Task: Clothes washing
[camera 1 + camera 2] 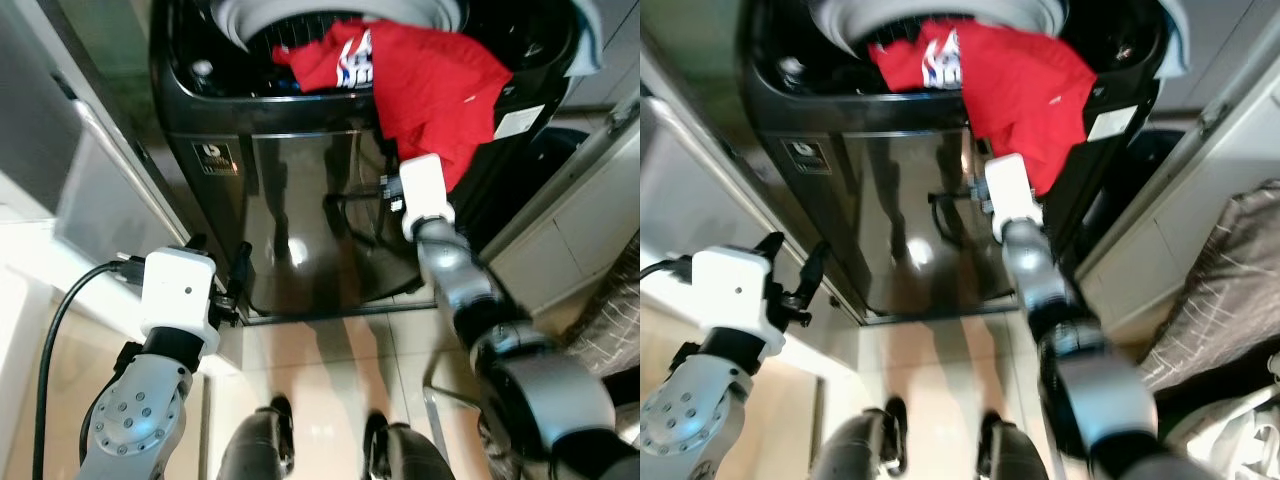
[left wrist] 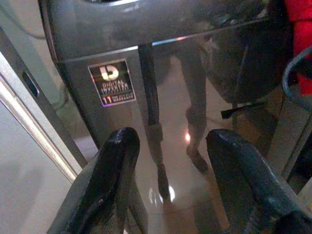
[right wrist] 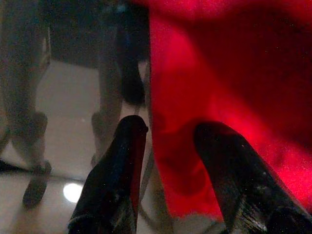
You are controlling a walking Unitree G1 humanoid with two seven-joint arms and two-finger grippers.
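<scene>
Below red garment (image 1: pixel 430 80), right end effector (image 3: pixel 168 141) fingers parted, empty, washer (image 1: pixel 300 220) front

Red shirt (image 1: pixel 420 75) — glossy black washer (image 1: pixel 310 220)

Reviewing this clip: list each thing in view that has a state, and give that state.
washing machine: top open, drum exposed.
red garment: draped over the machine's front rim, partly hanging down the front panel.
right gripper: open, raised to the garment's hanging hem, not gripping it.
left gripper: open, empty, low beside the machine's front corner.
</scene>
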